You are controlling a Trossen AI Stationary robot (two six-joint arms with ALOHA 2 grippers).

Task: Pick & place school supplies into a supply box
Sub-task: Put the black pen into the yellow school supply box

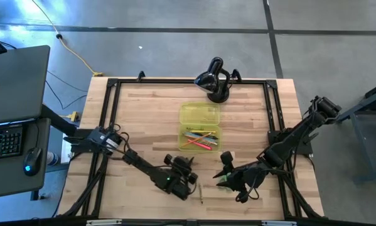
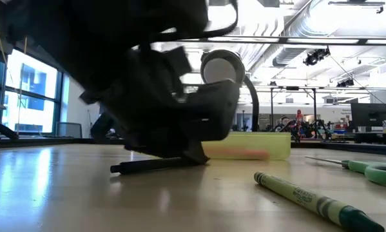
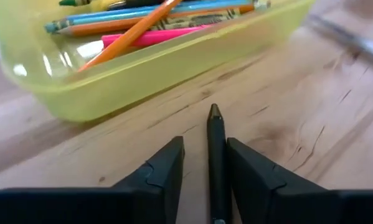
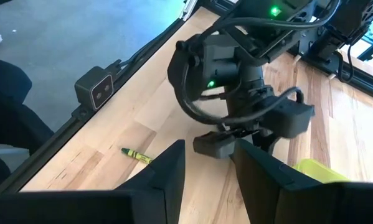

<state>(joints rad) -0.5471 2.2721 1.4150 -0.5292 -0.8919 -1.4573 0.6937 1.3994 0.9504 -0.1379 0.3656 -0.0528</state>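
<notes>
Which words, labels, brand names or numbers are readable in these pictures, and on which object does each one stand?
None can be read.
Green crayon: dark print on its paper wrapper, too blurred to read.
Pencils in the supply box: marks on their barrels, too blurred to read.

Box (image 3: 142, 74): translucent yellow-green. Inside: pink pen (image 3: 155, 38), orange pencil (image 3: 133, 34), blue pencil (image 3: 111, 17). Pencil (image 3: 215, 155) between the left jaws: black. Crayon (image 2: 315, 201): green, printed label. Scissors (image 2: 366, 169): pale green handle. Bench (image 1: 144, 119): light wood grain.

A black pen (image 3: 216, 158) lies between parted jaws (supply box (image 3: 142, 68) beyond).
</notes>
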